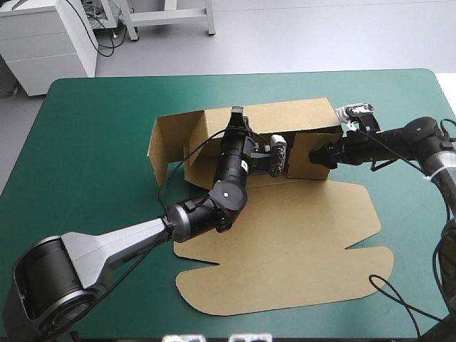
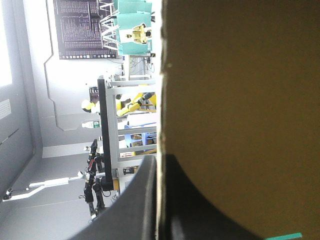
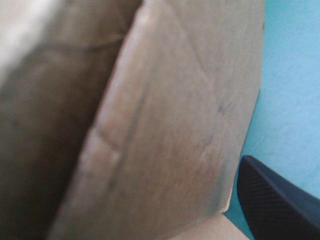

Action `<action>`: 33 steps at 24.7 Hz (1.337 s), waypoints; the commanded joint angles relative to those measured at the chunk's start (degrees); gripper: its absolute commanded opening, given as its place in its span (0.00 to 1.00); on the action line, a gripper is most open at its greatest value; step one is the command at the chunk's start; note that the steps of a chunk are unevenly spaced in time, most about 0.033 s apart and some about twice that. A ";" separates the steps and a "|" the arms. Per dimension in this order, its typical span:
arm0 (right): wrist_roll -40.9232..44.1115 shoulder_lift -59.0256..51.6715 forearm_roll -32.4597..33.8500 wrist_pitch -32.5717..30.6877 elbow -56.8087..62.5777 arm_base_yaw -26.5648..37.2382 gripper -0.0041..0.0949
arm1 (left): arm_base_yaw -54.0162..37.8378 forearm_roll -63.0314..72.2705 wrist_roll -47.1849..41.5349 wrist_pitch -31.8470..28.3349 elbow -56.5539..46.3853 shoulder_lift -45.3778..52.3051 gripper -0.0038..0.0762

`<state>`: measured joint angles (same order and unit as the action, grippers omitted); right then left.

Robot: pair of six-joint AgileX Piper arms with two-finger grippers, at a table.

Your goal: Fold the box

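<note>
The brown box [image 1: 299,235] lies mid-table with its far walls raised and its wide lid flat toward the near edge. My left gripper [image 1: 236,117] reaches over the tray to the top edge of the far wall [image 1: 285,117]. In the left wrist view the gripper [image 2: 159,165] is shut on the box, the board's edge [image 2: 161,75] running between its black fingers. My right gripper [image 1: 315,155] is at the raised right-hand wall. In the right wrist view one black finger [image 3: 272,200] stands far to the side, outside that wall [image 3: 170,140]; the board hides the other.
The teal-green cover [image 1: 92,142] lies bare to the left of the box and along the far edge. The flat lid reaches close to the table's near edge. My left arm crosses over the lid's left part.
</note>
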<state>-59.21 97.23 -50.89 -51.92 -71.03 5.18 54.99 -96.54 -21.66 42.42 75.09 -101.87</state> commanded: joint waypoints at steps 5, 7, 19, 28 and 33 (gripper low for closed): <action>-2.62 -6.01 -5.75 12.14 1.66 -2.20 0.79 | 0.14 -5.09 -0.37 1.64 1.88 2.85 0.04; -2.68 -6.01 -6.51 14.41 1.66 -3.12 0.79 | 0.14 -5.09 -0.37 1.48 1.88 2.85 0.04; -2.78 -6.01 -8.61 23.64 1.66 -6.17 0.70 | 0.14 -5.09 -0.37 0.49 1.88 2.85 0.04; -2.57 -6.01 -8.06 20.29 1.66 -6.17 0.03 | 0.14 -7.69 -0.49 0.32 1.88 2.85 0.04; -2.57 -6.01 -8.17 19.38 1.66 -6.17 0.03 | 0.14 -8.35 -0.49 0.15 1.88 2.85 0.11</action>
<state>-61.66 94.12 -56.04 -29.73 -67.74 -0.79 55.04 -97.52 -21.62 41.48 75.09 -101.87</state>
